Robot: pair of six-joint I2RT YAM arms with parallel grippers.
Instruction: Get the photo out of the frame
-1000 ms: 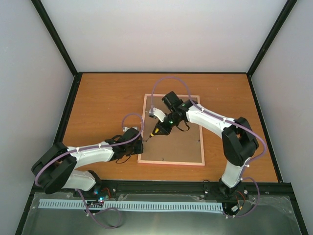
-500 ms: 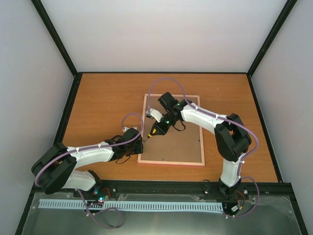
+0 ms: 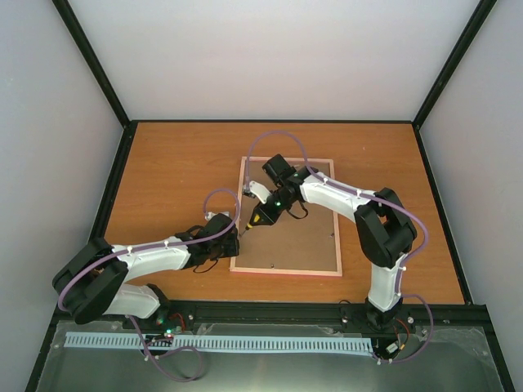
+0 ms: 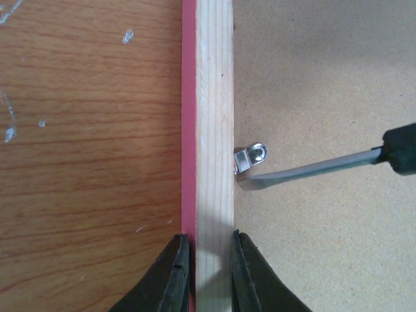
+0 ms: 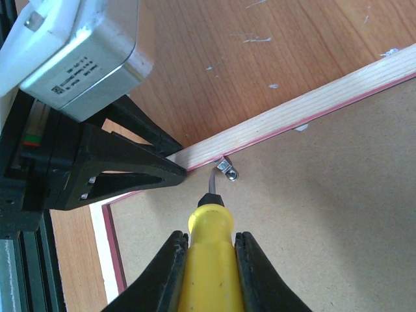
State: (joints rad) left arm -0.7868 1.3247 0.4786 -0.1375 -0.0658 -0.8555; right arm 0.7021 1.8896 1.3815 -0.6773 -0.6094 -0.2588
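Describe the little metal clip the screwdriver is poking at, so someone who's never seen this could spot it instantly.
The frame lies face down on the wooden table, brown backing board up. On its left rail, just past where the left hand pinches the pale wood, sits the metal clip. It is small, shiny silver with a round eyelet, and the screwdriver blade reaches it.

You see white shells and black joints on the left arm (image 3: 151, 258) and the right arm (image 3: 337, 194) — lilac cables (image 3: 280, 131) loop along both, and the tapered fingers (image 4: 170, 279) are matte black.
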